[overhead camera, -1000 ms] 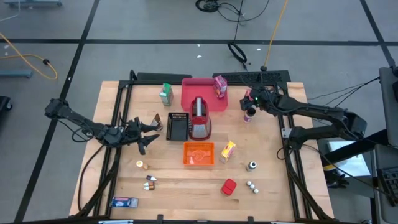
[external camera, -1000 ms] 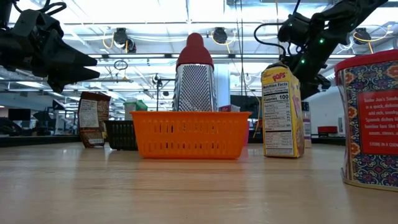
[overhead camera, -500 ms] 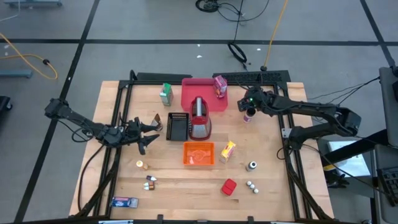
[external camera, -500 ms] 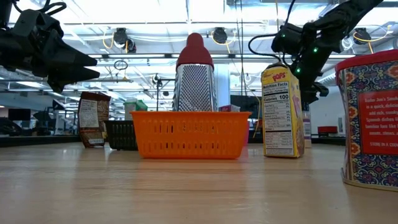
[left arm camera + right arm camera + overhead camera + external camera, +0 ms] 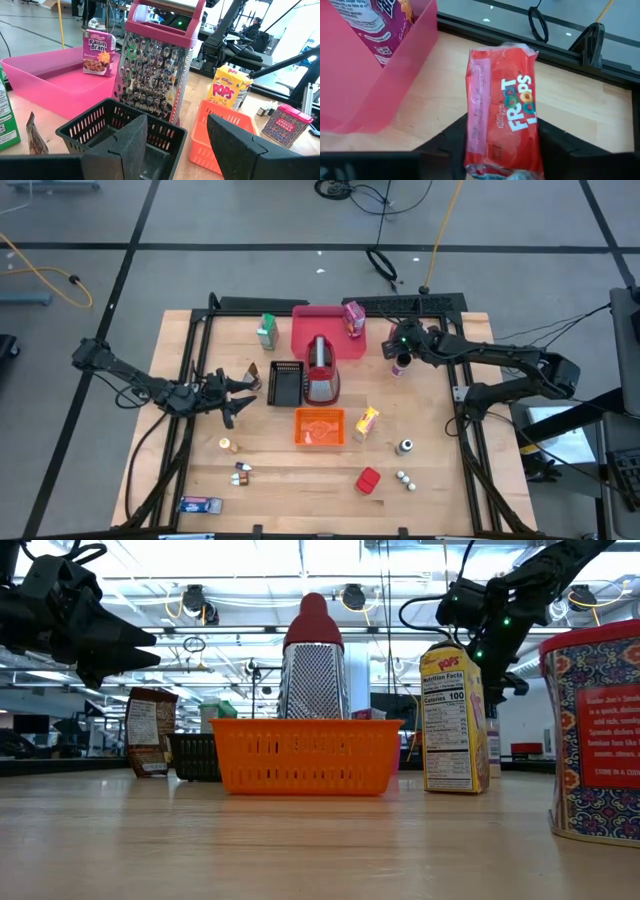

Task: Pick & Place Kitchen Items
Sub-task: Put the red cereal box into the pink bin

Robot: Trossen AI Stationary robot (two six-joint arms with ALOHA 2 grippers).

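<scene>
Since a second ago the right claw (image 5: 401, 352) has slid slightly toward the pink tray (image 5: 305, 335) and closed in on the red Froot Loops carton (image 5: 503, 117), whose sides now sit between its fingers, grasping it beside the tray at the surface's far right. The left claw (image 5: 243, 383) hangs released over the left side, unchanged. The wooden surface (image 5: 280, 470) stands on a grey floor with cables; the low view shows ceiling lights beyond. Readable labels: Raisin Bran box (image 5: 98, 52) in the tray, yellow Pops carton (image 5: 230, 93) beside the orange basket (image 5: 319, 427).
</scene>
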